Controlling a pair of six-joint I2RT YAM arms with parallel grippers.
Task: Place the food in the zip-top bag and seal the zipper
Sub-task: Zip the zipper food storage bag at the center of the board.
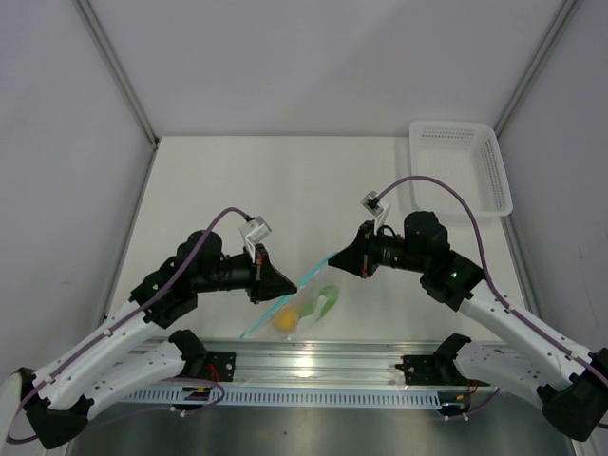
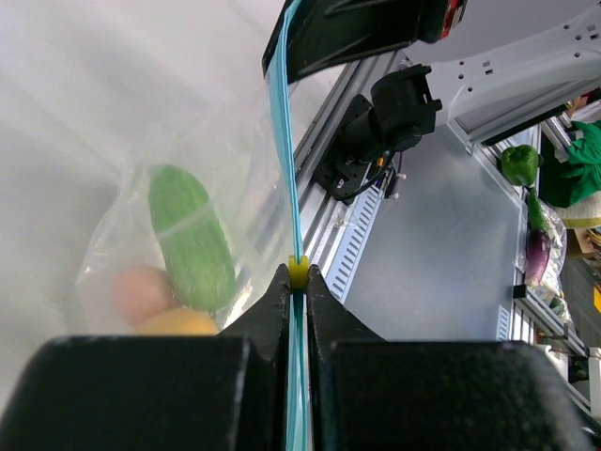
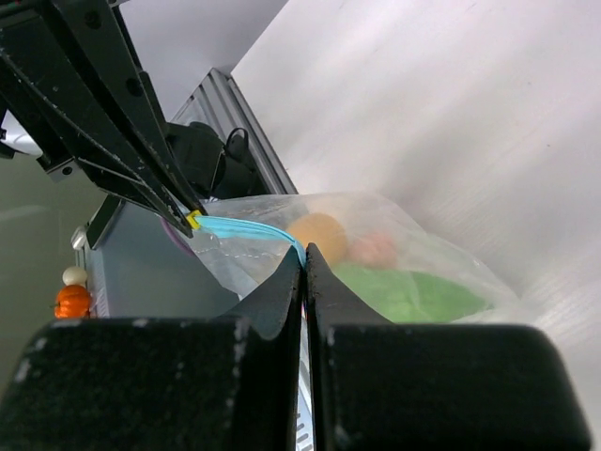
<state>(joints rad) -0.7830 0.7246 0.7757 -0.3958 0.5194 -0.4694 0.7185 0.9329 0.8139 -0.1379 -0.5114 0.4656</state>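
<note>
The zip-top bag (image 1: 306,306) hangs between my two grippers, just above the table's near edge. Its teal zipper (image 1: 309,277) is stretched taut from one gripper to the other. The food lies inside the bag: an orange-yellow ball (image 1: 285,319) and a green oblong piece (image 1: 324,302). My left gripper (image 1: 285,285) (image 2: 298,271) is shut on the zipper (image 2: 285,141) right at its yellow slider (image 2: 298,273). The green piece (image 2: 192,235) shows through the plastic to the left. My right gripper (image 1: 334,258) (image 3: 304,254) is shut on the zipper's other end (image 3: 249,230), with the orange ball (image 3: 319,235) and green piece (image 3: 404,293) behind it.
A white lattice basket (image 1: 461,166) stands at the back right corner. The aluminium rail (image 1: 313,361) with both arm bases runs along the near edge, directly under the bag. White walls close the table on three sides.
</note>
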